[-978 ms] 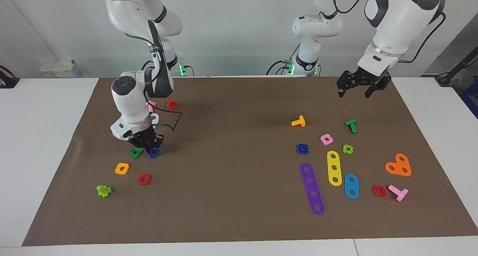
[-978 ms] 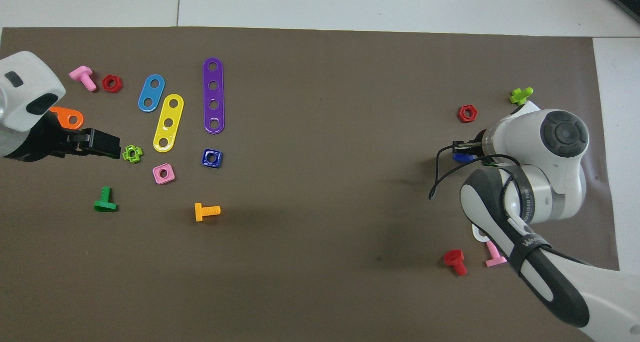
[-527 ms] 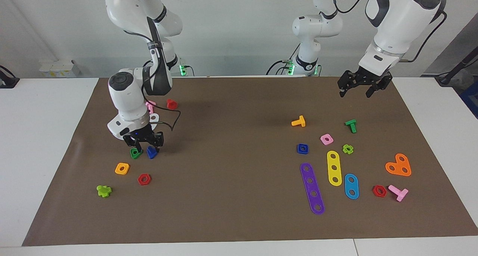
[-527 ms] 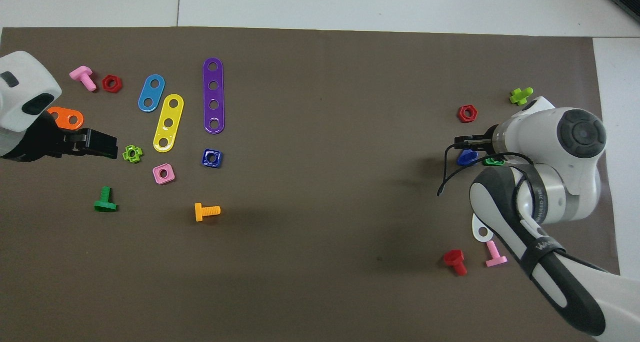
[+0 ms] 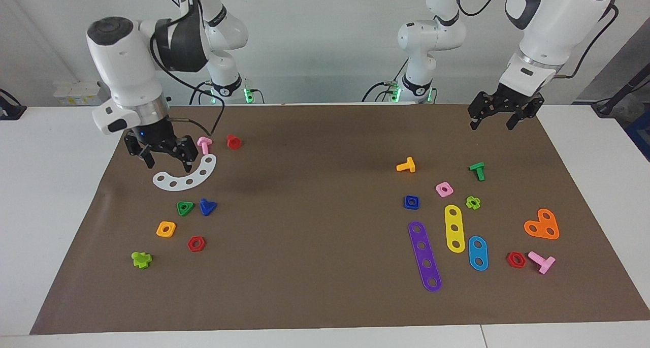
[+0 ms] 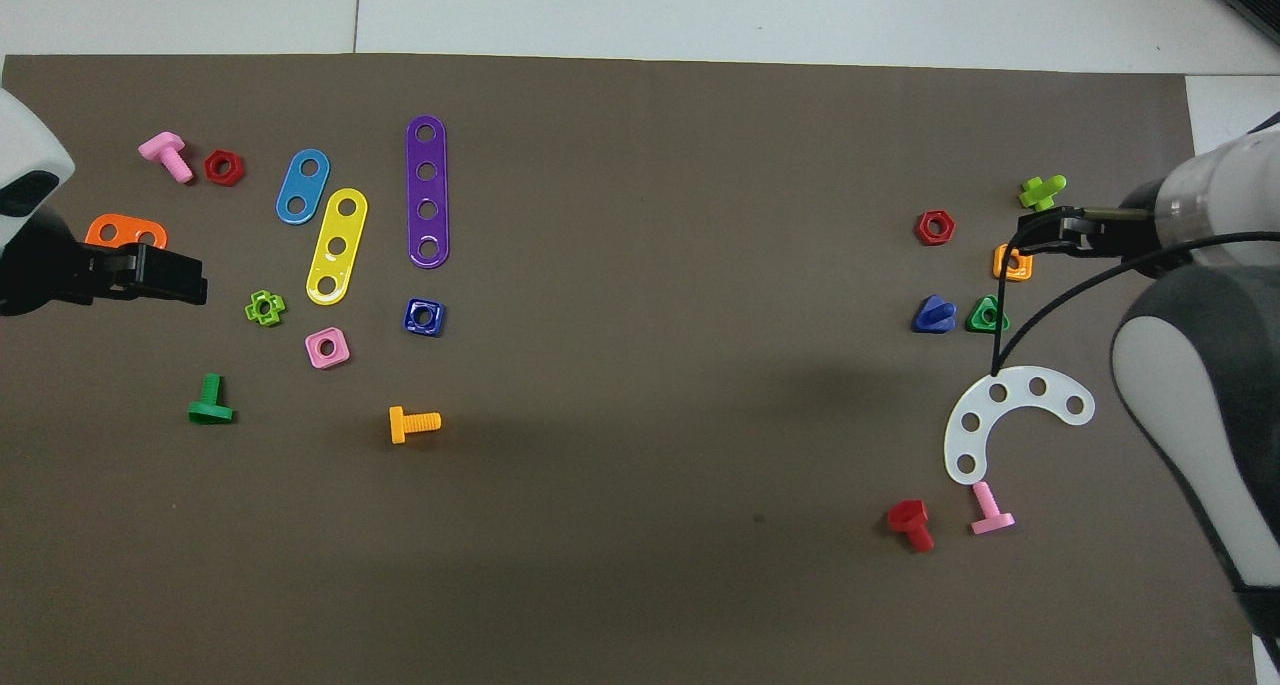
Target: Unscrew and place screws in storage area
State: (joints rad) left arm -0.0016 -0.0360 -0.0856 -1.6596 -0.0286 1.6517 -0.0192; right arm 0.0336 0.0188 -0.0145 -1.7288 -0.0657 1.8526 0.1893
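Observation:
The dark-blue bolt (image 5: 207,206) (image 6: 933,314) with a triangular head lies on the brown mat beside a green triangular nut (image 5: 185,208), toward the right arm's end. Nothing touches it. Its dark-blue square nut (image 5: 412,201) (image 6: 424,316) lies toward the left arm's end, beside a purple strip. My right gripper (image 5: 166,157) (image 6: 1045,235) hangs open and empty above the mat, over the blue bolt and the green nut. My left gripper (image 5: 491,123) (image 6: 170,275) waits open and empty in the air over its own end of the mat.
Around the blue bolt lie the white curved strip (image 5: 185,178), a pink bolt (image 5: 204,144), a red bolt (image 5: 233,141), an orange nut (image 5: 166,229) and a red hex nut (image 5: 196,244). Purple (image 5: 424,255), yellow and light-blue strips and several small parts lie at the left arm's end.
My right gripper has opened, left the blue bolt on the mat beside the green nut, and risen almost straight up. The left gripper has drifted a little.

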